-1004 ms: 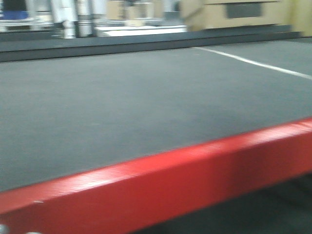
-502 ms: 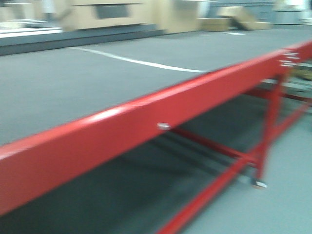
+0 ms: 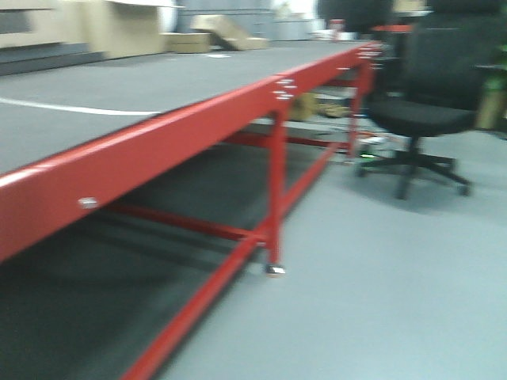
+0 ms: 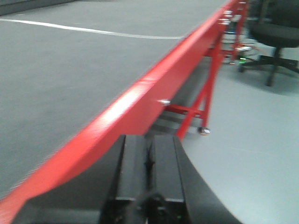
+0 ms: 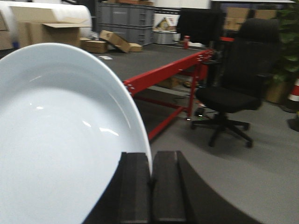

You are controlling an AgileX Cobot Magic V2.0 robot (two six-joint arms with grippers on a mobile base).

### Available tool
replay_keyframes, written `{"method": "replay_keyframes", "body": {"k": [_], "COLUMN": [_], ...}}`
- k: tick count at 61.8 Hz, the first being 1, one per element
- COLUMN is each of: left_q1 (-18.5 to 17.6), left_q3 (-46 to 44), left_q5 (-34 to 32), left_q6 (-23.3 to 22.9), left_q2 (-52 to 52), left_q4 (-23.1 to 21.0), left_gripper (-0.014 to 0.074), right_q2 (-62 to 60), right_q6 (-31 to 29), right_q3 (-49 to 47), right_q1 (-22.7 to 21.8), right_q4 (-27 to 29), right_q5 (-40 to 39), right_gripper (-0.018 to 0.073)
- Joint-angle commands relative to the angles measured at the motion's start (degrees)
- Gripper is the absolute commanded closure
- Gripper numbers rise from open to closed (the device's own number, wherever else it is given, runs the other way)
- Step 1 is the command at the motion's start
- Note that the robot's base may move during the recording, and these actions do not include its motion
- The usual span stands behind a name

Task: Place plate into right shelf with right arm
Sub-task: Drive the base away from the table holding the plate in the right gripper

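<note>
One plate (image 5: 60, 140) is all I carry. My right claw (image 5: 151, 163) pinches its rim at 6 o'clock, and the white dish spreads out toward 9. My left claw (image 4: 149, 144) is closed on nothing, beside the red table (image 3: 158, 134). A shelf shows in the background. With so thin an edge grip, I judge the plate could swing, slip, or clip the chair (image 5: 233, 93) at 2 o'clock. Grey crates (image 5: 124, 16) sit at 12, their contents hidden from me.

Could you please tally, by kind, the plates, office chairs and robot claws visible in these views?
Plates: 1, the round white shallow plate
Chairs: 1, the black padded office chair
Claws: 2, the left claw and the right claw
Total: 4
</note>
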Motion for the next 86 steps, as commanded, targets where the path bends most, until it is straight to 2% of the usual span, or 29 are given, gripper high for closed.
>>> {"method": "replay_keyframes", "body": {"k": [1,86], "left_q1": [0.00,0.00], "left_q3": [0.45,0.45], "left_q5": [-4.78,-4.68], "left_q6": [-0.16,-0.16], "left_q2": [-0.64,-0.40], "left_q4": [-0.45,-0.45], "left_gripper": [0.0643,0.0643], "right_q2": [0.73,1.09], "right_q6": [-0.31,-0.31], "right_q3": [-2.02,-2.02], "right_q1": [-0.34,-0.34], "right_q4": [-0.91,-0.91], "right_q5": [-4.86,-4.85], "right_gripper": [0.0530,0.0530]}}
